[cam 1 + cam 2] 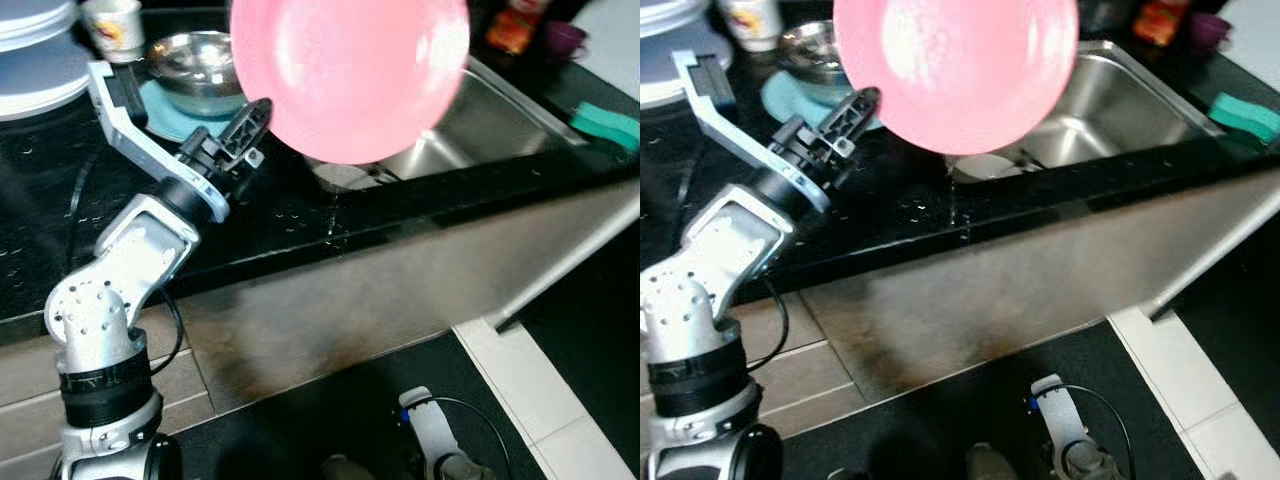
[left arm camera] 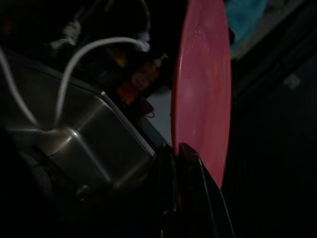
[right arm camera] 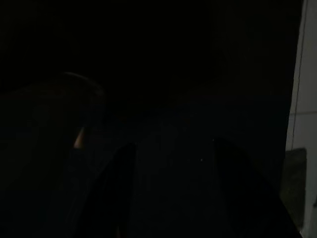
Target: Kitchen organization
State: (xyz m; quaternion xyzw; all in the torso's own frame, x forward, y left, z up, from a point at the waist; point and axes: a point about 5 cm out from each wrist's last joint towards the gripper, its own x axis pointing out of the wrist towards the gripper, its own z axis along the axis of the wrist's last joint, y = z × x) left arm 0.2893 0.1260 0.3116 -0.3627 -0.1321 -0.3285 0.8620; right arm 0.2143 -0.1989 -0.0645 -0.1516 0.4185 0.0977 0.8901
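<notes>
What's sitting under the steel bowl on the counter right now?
The steel bowl rests on a light blue plate on the black counter. The pink plate, held up by the left gripper, covers the bowl's right edge, so nothing there can be checked.

A black countertop (image 1: 300, 215) is carrying a teal plate (image 1: 175, 115) lying just behind the closed left jaws, white plates (image 1: 35, 60) resting farther left, a green sponge (image 1: 607, 122) sitting well right

My left arm's bent up over the counter edge, L gripper (image 1: 262, 112) clamped on the rim of the pink plate (image 1: 350, 70), fingers (image 2: 190, 163) pinching it edge-on. R arm hangs idle, low.
</notes>
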